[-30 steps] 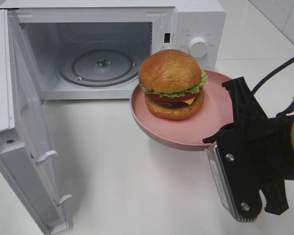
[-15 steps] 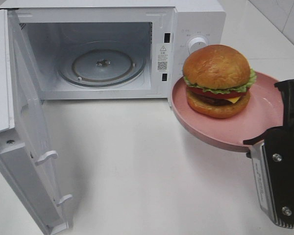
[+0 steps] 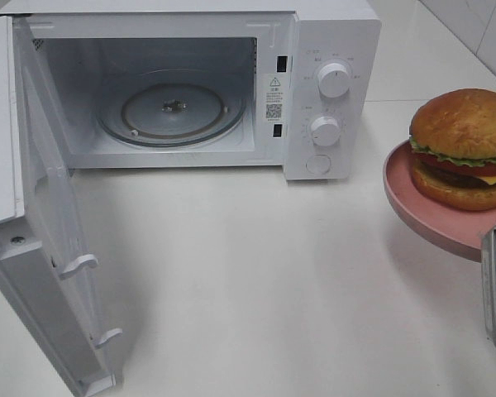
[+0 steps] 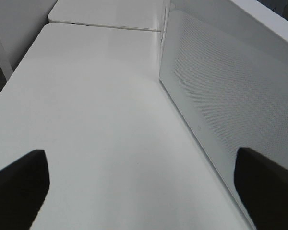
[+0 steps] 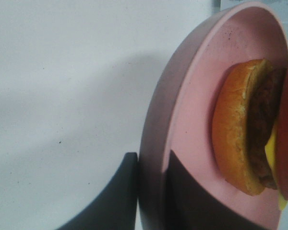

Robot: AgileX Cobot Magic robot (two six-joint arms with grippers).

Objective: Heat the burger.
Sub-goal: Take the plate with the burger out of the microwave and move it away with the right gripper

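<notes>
Right tool [image 5: 151, 191] is clenched on the rim of the pink plate [image 5: 192, 120], one dark finger under the edge and one on the plate's inner face, right at the lip. On that plate sits the burger [image 3: 467, 149], bun up, lettuce frill and tomato showing, close to the middle of the dish with a band of bare pink all round it. From the high camera the plate [image 3: 422, 217] hangs at the far right border, lifted off the bench [image 3: 256, 281], its shadow lying on the white surface below; only a sliver of the right arm's body shows at the lower right corner.

Left of the plate there is a clear gap, then the microwave [image 3: 331, 33] with its two knobs [image 3: 333, 80] facing us. The door [image 3: 41, 223] is swung fully out to the left, edge-on toward the camera, so the mouth of the cavity stands wide, and the glass turntable [image 3: 174, 112] lies bare inside. The bench in front of the opening is an open white stretch.

Left tool [image 4: 141, 187] is spread wide and released, gripping nothing; its two dark fingertips [image 4: 19, 187] frame only bench beside a perforated white panel [image 4: 225, 96].
</notes>
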